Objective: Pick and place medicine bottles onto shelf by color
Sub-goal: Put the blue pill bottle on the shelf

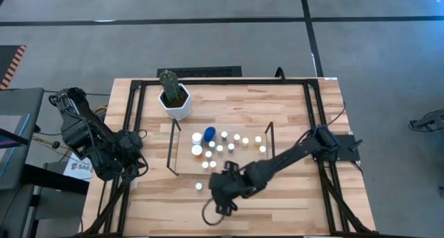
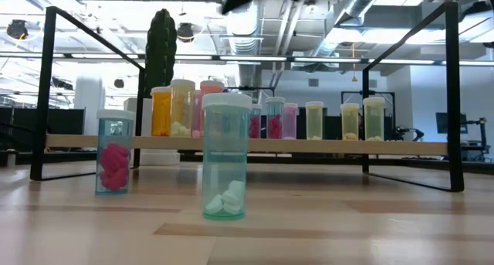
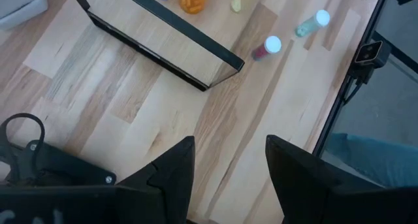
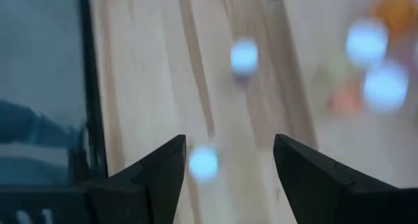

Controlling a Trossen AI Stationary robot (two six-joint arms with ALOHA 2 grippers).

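The light-wood shelf [image 1: 253, 155] stands mid-table with a row of small bottles [image 1: 225, 142] on it, among them a larger blue-capped one [image 1: 209, 134]. Two bottles stand upright on the table in front of the shelf: a teal one with white pills [image 2: 225, 157] and one with pink pills [image 2: 114, 153]. My right gripper [image 1: 214, 188] is open, above and just beside the teal bottle [image 1: 199, 187], whose white cap [image 4: 204, 163] shows between its fingers. My left gripper [image 3: 228, 165] is open and empty at the table's left edge.
A white hexagonal pot with a green cactus [image 1: 174, 98] stands beyond the shelf's left end. Black frame bars [image 1: 132, 127] run along the table's left and right sides. Bare wood [image 1: 291, 203] lies between the shelf and the near edge.
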